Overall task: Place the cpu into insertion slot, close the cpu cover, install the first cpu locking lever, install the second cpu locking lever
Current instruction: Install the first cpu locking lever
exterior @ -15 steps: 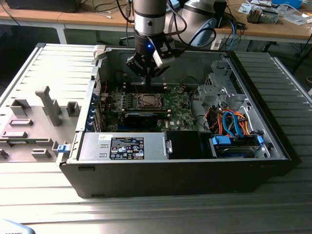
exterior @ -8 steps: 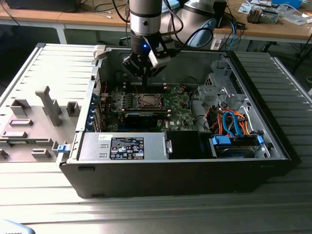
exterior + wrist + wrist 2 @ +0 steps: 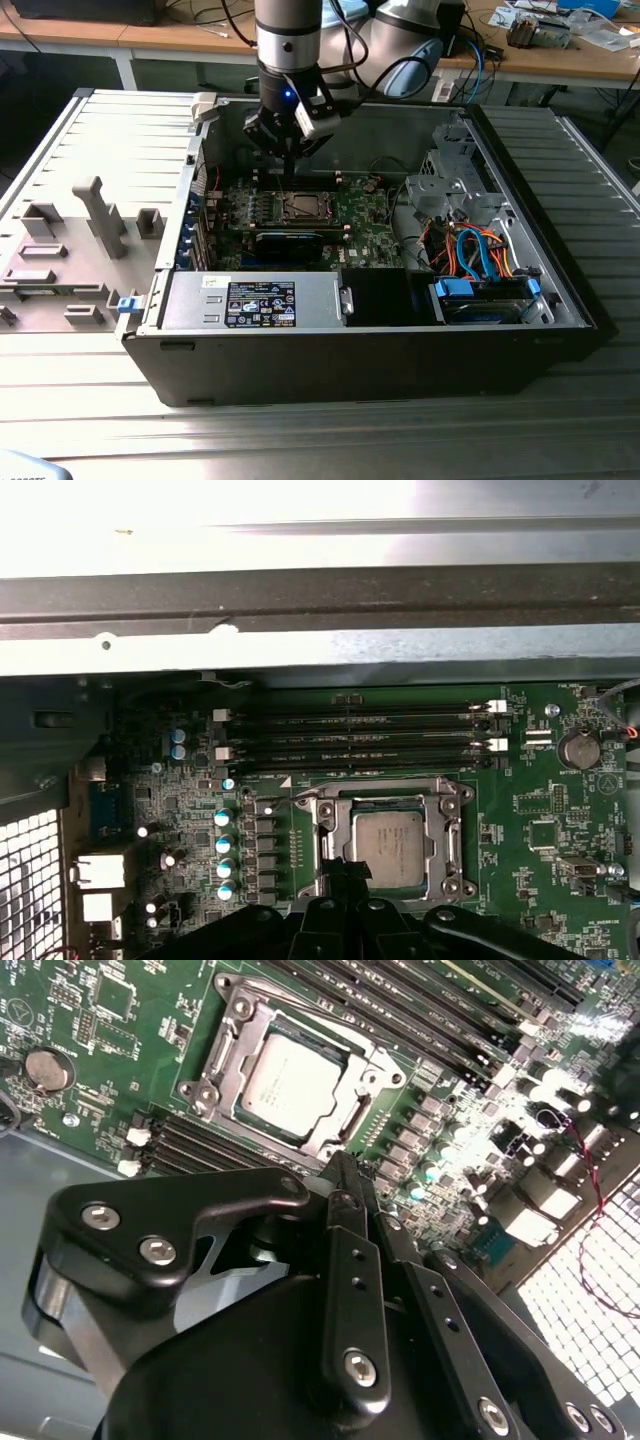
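Observation:
The cpu (image 3: 290,1085) lies flat in its socket on the green motherboard, its silver-grey top showing in both wrist views (image 3: 388,842). The cpu cover (image 3: 226,1052), a silvery frame, lies down around it (image 3: 330,825). My gripper (image 3: 340,1165) hangs just above the socket's edge, its black fingers pressed together and holding nothing. In the exterior view the gripper (image 3: 288,165) is inside the open computer case, right above the socket (image 3: 300,207). I cannot make out how the locking levers stand.
Black memory slots (image 3: 350,745) run beside the socket. A long black card (image 3: 290,243) lies next to it. A power supply (image 3: 255,300) and a drive cage with blue and orange cables (image 3: 480,255) fill the case. A grey fixture tray (image 3: 70,250) sits on the exterior view's left.

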Controlling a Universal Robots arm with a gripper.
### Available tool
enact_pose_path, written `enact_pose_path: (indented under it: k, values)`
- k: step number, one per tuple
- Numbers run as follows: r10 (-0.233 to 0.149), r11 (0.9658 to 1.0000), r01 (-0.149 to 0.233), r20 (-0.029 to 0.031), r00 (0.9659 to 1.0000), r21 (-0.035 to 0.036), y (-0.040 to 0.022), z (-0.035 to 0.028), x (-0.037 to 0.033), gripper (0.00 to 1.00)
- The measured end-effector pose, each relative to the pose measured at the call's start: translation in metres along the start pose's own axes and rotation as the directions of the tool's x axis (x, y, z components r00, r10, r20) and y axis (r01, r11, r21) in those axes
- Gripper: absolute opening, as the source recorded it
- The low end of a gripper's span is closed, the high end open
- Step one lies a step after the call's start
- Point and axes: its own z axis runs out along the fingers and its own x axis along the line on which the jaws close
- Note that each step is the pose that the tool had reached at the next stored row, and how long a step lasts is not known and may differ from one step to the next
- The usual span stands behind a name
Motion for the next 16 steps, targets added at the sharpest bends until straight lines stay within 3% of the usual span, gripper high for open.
enact_pose_path:
  k: [16]
  values:
    - [0.0,1.0,0.0,0.0,1.0,0.0,-0.0002,-0.0001,0.0061,0.11]
